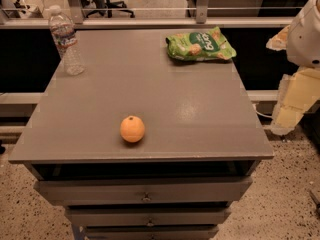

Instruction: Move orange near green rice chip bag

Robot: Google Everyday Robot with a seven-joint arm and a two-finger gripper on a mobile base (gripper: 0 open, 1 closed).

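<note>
Right of the table (150,84) hangs the pincer (294,100), state unclear, well apart from the orange (132,129).

You'll find a clear plastic water bottle (65,41) standing upright in the upper left of the frame, near the far left corner of the grey tabletop (165,94). Below the tabletop's front edge, along the bottom of the frame, sit stacked grey drawers (100,191) with small centre knobs. Speckled floor (287,204) fills the lower right. An office chair base (107,4) shows at the top. Your end effector (295,101) hangs at the right edge, beside the tabletop.
</note>
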